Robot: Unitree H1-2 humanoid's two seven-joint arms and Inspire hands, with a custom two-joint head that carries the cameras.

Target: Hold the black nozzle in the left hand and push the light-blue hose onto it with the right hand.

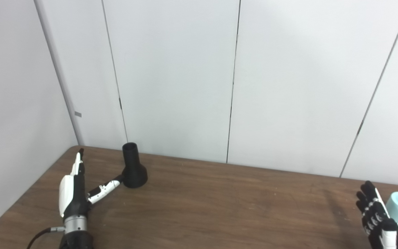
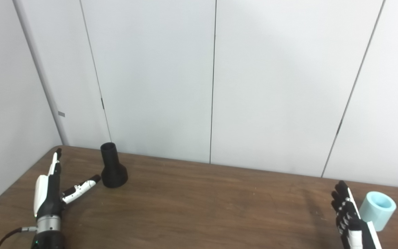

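Brown wood counter (image 2: 199,207), both hands empty right now. Left hand (image 2: 48,193) sits low at 8 o'clock, fingers straight, thumb stuck out toward the nozzle (image 2: 112,169), close but not gripping. Right hand (image 2: 349,218) at 4 o'clock is flat and spread, just beside the hose (image 2: 378,210). Nozzle stands upright further back at 10 o'clock, wide end down.
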